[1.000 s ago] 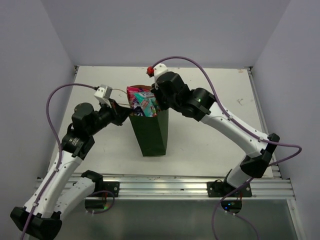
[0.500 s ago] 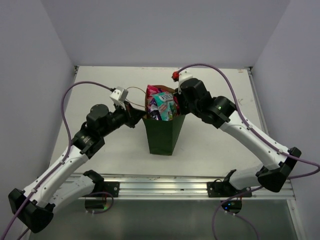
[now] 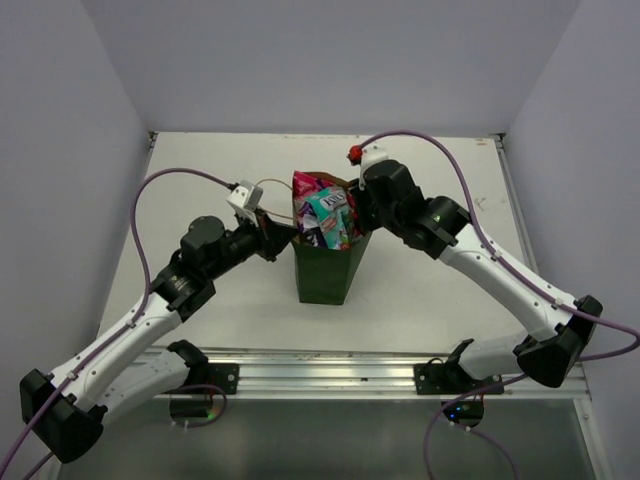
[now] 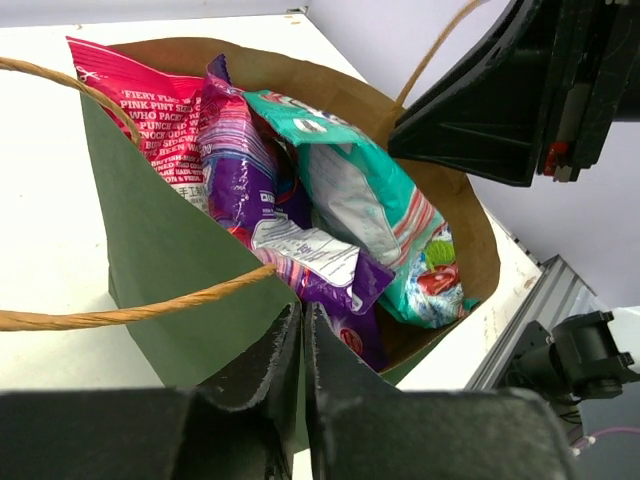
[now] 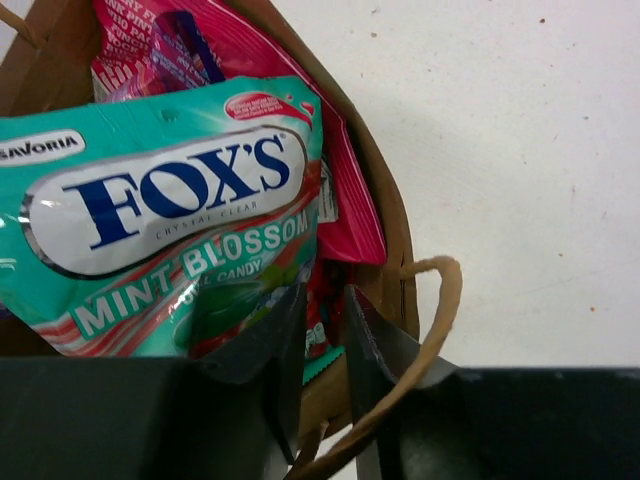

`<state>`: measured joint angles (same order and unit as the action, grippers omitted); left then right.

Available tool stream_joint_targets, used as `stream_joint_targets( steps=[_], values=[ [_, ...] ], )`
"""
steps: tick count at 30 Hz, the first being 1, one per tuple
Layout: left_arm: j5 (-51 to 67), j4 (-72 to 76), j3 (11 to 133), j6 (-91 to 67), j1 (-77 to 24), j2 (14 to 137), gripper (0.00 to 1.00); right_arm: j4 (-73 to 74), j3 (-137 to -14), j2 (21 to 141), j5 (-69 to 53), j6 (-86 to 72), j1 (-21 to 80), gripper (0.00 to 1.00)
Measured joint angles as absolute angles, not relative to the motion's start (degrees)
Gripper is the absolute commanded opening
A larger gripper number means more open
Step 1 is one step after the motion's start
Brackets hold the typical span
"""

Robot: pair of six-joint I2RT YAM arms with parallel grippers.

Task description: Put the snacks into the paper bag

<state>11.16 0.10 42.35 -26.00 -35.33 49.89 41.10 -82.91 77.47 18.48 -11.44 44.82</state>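
Observation:
The dark green paper bag (image 3: 322, 275) stands upright mid-table with packets sticking out of its top. The teal packet (image 3: 328, 212) lies in front; in the left wrist view it (image 4: 370, 210) sits beside the purple packet (image 4: 240, 170) and a red packet (image 4: 140, 110). My left gripper (image 3: 288, 238) is shut on the bag's left rim (image 4: 160, 250); its jaws (image 4: 302, 325) pinch the green paper. My right gripper (image 3: 357, 215) straddles the right rim (image 5: 395, 250), nearly closed on it (image 5: 325, 310), one finger against the teal packet (image 5: 160, 200). A red packet (image 5: 200, 40) stands behind it.
The white table (image 3: 440, 280) has an aluminium rail (image 3: 330, 370) along its near edge and grey walls on three sides. Tan loop handles hang by each gripper (image 4: 120, 315) (image 5: 440, 310). The right arm's black body (image 4: 500, 90) looms just past the bag.
Both arms moved the bag to the right between the first two frames. Since then the left arm has shifted slightly toward the bag; the right arm has barely moved.

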Motion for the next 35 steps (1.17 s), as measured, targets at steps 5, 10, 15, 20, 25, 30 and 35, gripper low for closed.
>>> stream_joint_targets(
  steps=[5,10,15,20,25,30,35],
  values=[
    [8.43,-0.64,43.44,-24.12,-37.01,49.93,0.48,37.28,-81.67,75.09,17.26,-11.27,44.56,0.68],
    [3.29,-1.21,48.25,-20.23,-40.32,49.43,0.66,31.99,-80.62,67.51,17.10,-9.74,44.58,0.73],
    [-3.79,-3.49,54.41,-17.69,-41.39,47.40,0.65,32.21,-85.62,63.16,19.88,-8.73,44.56,0.71],
    [-14.81,-9.23,55.53,-16.86,-41.39,41.58,0.64,35.55,-86.91,61.43,25.30,-8.73,44.56,0.72],
    [-28.01,-16.34,56.27,-16.84,-41.39,36.91,0.70,39.51,-80.38,56.69,34.41,-10.00,44.56,0.76],
    [-35.33,-21.56,56.42,-16.86,-41.39,36.07,0.72,45.10,-77.49,54.06,46.30,-12.05,44.56,0.79],
    [-37.85,-23.29,56.40,-16.84,-41.39,36.27,0.78,47.81,-76.62,51.72,52.69,-12.95,44.56,0.81]
  ],
)
